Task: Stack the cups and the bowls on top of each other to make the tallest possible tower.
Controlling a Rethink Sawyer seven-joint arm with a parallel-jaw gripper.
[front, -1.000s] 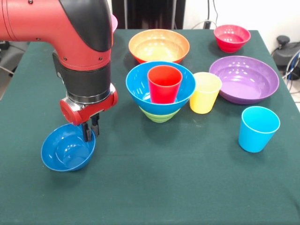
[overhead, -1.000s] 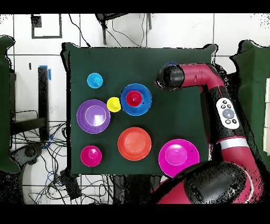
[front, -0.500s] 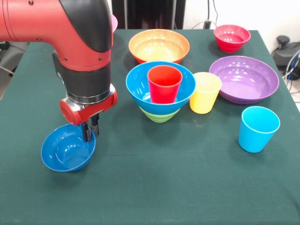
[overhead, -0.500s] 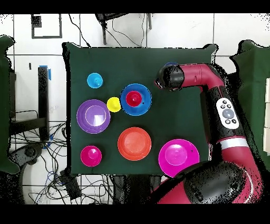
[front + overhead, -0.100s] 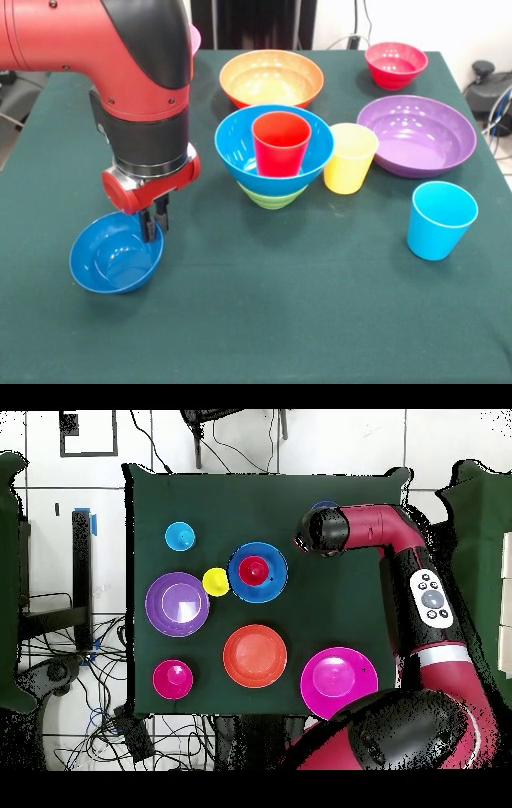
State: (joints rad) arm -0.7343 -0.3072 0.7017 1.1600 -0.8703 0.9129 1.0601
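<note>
My gripper (image 5: 154,224) hangs at the table's left, its fingers (image 5: 148,226) closed over the right rim of the small blue bowl (image 5: 112,254). At the centre stands the tower (image 5: 274,152): a green bowl (image 5: 272,196) under the large blue bowl (image 5: 240,144), with the red cup (image 5: 282,142) upright inside. The yellow cup (image 5: 349,158) stands just right of it and the sky-blue cup (image 5: 440,219) further right and nearer. In the overhead view the arm (image 5: 370,529) hides almost all of the small blue bowl; the tower (image 5: 270,571) is at mid-table.
The orange bowl (image 5: 271,77) sits behind the tower, the purple bowl (image 5: 416,134) to the right, the small red bowl (image 5: 395,64) at the far right corner. The pink bowl (image 5: 338,676) lies close to the robot's base. Cables trail off the table's right side.
</note>
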